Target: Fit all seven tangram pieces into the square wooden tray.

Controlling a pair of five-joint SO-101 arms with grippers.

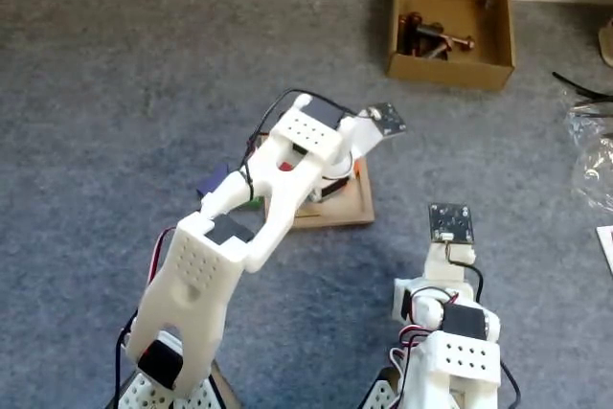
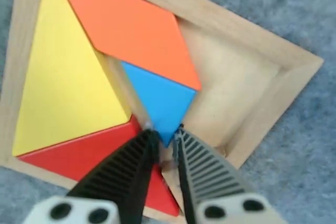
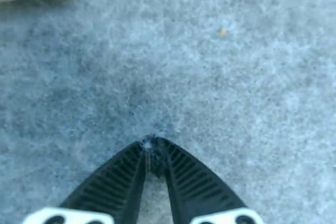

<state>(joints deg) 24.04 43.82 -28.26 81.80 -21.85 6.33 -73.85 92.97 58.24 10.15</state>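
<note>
The high view looks steeply down on the grey bench [image 1: 96, 93] from well above, with both arm bases at its near edge. The left wrist view faces down along its hand [image 2: 164, 135], very close to the wooden tray [image 2: 294, 72], with the tip of the blue triangle [image 2: 160, 98] between its fingers. It shares that tray with the high view. The right wrist view looks past its hand [image 3: 152, 148], low over the bench.

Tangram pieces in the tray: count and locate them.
4. Yellow triangle against a tray wall; orange parallelogram beside it; blue triangle touching orange, at the left hand; red triangle bordering yellow. Others may be hidden.
</note>
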